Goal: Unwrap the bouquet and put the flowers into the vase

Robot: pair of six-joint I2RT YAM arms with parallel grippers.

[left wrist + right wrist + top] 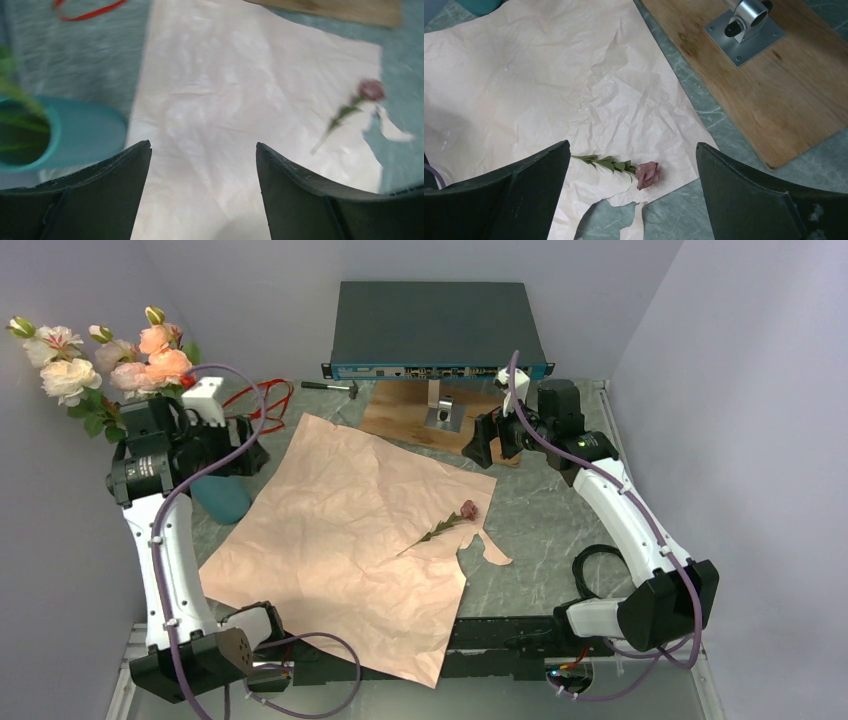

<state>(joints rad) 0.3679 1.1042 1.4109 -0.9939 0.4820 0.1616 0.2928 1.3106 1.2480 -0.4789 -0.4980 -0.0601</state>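
The flowers, pink, peach and cream, stand at the far left with their green stems inside the teal vase. The pink paper lies spread flat on the table. One dark pink rose with a leafy stem lies on the paper's right edge. My left gripper hangs open and empty just right of the vase. My right gripper is open and empty, above and behind the rose.
Red ribbon lies behind the vase. A wooden board with a metal fixture sits at the back, in front of a black device box. A torn paper flap lies beside the rose.
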